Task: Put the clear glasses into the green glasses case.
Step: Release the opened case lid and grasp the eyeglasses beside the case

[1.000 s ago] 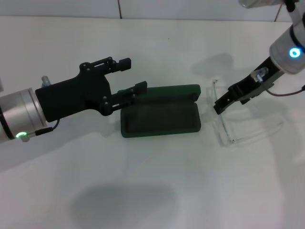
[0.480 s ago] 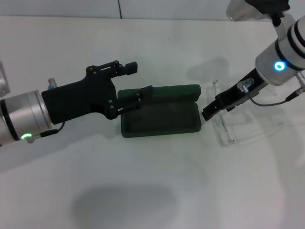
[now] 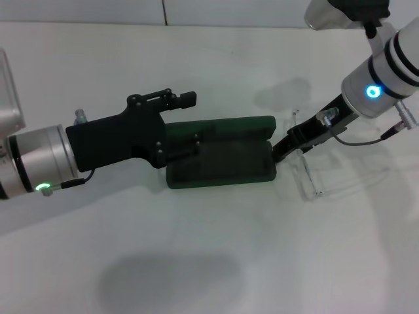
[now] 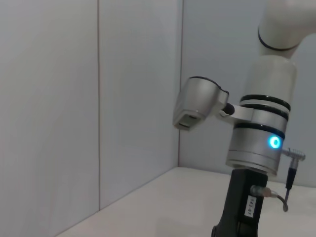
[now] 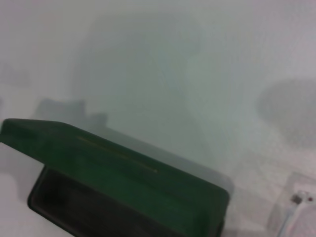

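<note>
The green glasses case [image 3: 220, 152] lies open on the white tabletop [image 3: 209, 261], its lid standing up along the far edge and the dark lined tray facing up. The clear glasses [image 3: 308, 171] lie on the tabletop just beside the case's right end, not yet inside it.

The left hand [image 3: 190, 121] reaches over the case's left end with its fingers spread wide: one finger is above the lid, the other is down over the tray. The right hand [image 3: 283, 148] is low at the case's right end, between the case and the glasses; whether its fingers are closed on the frame or merely touching it I cannot tell.

The risks, as I judge them:
- The glasses are transparent and thin-armed, so a grip on the frame could be shallow and slip during the lift.
- The right hand is very near the case's right wall, so a sideways move could push the case along the tabletop.
- The left finger over the tray occupies space the glasses need, and an arm could snag on it.
- A nudge to the upright lid could swing it shut.
</note>
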